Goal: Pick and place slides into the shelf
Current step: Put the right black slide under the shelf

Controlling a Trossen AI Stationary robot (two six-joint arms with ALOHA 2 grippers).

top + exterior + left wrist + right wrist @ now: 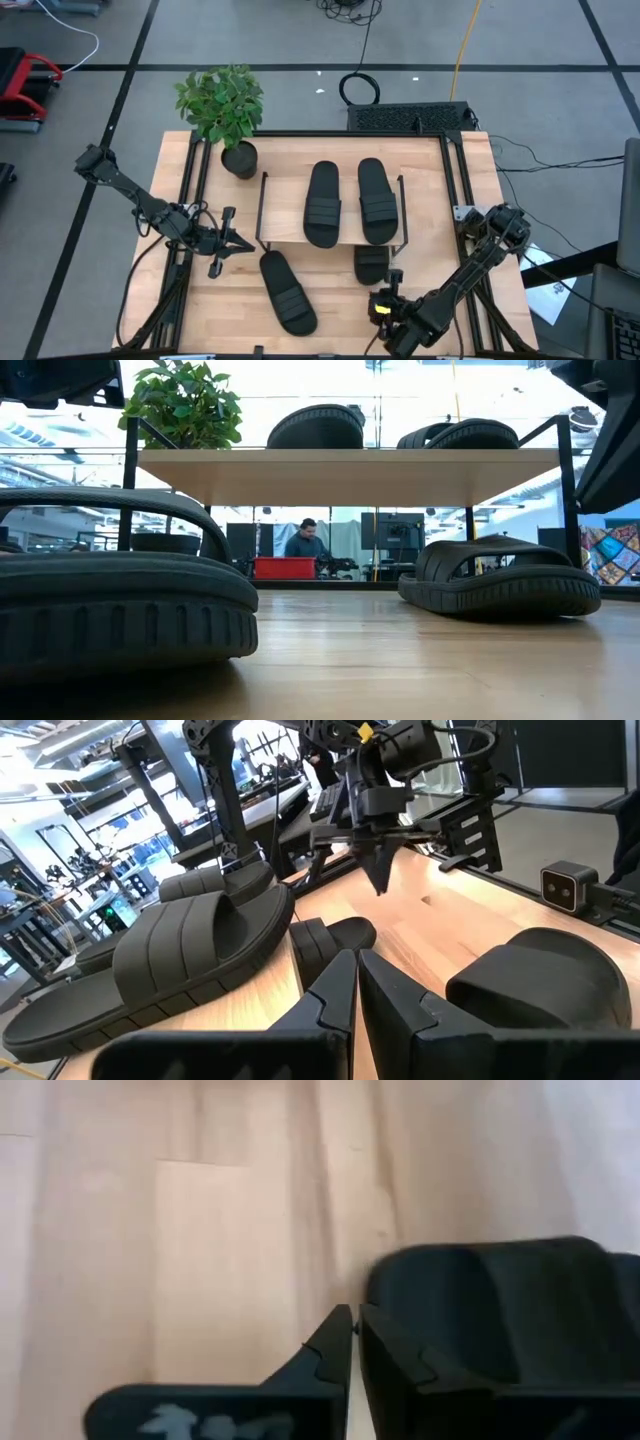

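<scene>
Two black slides [322, 203] [377, 200] lie side by side on the shelf's light top board [345, 240]. A third slide [370, 262] rests sole down on the table under that board, its near end sticking out; the low view shows it too [500, 580]. A fourth slide [288, 292] lies on the table in front of the shelf, to the left. My right gripper [394, 278] hangs shut above the table just in front of the third slide [490, 1310], touching nothing. My left gripper [235, 243] waits shut and level at the shelf's left side.
A potted plant [222, 105] stands at the table's far left corner beside the shelf. The shelf's thin black frame legs [262, 210] flank the board. Bare tabletop [460, 230] lies right of the shelf and along the near edge. A person sits far off in the room [305, 540].
</scene>
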